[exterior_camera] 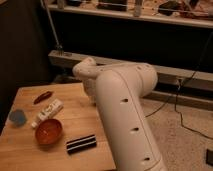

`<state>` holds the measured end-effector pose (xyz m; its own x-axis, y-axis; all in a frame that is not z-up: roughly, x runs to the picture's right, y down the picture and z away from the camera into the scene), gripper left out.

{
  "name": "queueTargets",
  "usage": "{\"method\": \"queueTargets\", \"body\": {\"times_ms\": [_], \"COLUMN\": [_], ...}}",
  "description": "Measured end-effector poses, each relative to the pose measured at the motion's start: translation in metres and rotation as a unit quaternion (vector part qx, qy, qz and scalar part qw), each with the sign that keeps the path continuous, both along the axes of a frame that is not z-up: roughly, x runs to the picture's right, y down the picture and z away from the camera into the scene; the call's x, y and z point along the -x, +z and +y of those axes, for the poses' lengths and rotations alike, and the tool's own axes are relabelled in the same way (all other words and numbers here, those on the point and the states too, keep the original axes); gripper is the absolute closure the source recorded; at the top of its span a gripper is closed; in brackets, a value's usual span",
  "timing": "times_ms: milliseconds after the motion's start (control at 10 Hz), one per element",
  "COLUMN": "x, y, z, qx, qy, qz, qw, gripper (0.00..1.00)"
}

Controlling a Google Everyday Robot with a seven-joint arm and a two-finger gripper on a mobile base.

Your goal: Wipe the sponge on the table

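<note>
The white arm (pixel 125 115) is filling the middle of the view, rising from the lower edge and bending at a rounded joint above the table's far right corner. The gripper is staying out of sight, hidden somewhere behind or below the arm; it is clenched, and whether it is holding anything cannot be told. The table (pixel 80 120) is standing at the left, showing its planks. The sponge is not showing anywhere on the visible part of the top. A red thing (pixel 42 97) is lying near the far edge, and a white bottle (pixel 48 112) is lying on its side just in front of it. An orange bowl (pixel 49 131) is sitting just beside the bottle, nearer the camera, with a striped block (pixel 81 143) lying to its right. A round blue cup (pixel 17 117) is sitting at the left edge, apart from the rest.
</note>
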<state>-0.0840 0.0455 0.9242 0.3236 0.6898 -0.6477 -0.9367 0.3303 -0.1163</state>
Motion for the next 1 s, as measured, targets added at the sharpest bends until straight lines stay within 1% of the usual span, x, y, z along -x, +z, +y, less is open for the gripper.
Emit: {"method": "queueTargets", "body": {"times_ms": [100, 300, 400, 600, 700, 800, 900, 1000], "x": [0.016, 0.039, 0.057, 0.083, 0.096, 0.108, 0.119, 0.129], "y": [0.004, 0.008, 0.010, 0.009, 0.005, 0.000, -0.008, -0.019], "z": [-0.007, -0.012, -0.010, -0.001, 0.004, 0.007, 0.010, 0.016], "qx": [-0.002, -0.002, 0.001, 0.008, 0.011, 0.010, 0.009, 0.009], "qy": [-0.005, -0.015, -0.025, -0.047, -0.059, -0.071, -0.079, -0.095], "qz": [-0.010, -0.026, -0.038, -0.059, -0.070, -0.082, -0.095, -0.107], "qw": [0.9999, 0.9996, 0.9990, 0.9971, 0.9957, 0.9941, 0.9923, 0.9898], "gripper": [1.00, 1.00, 1.00, 1.00, 1.00, 1.00, 1.00, 1.00]}}
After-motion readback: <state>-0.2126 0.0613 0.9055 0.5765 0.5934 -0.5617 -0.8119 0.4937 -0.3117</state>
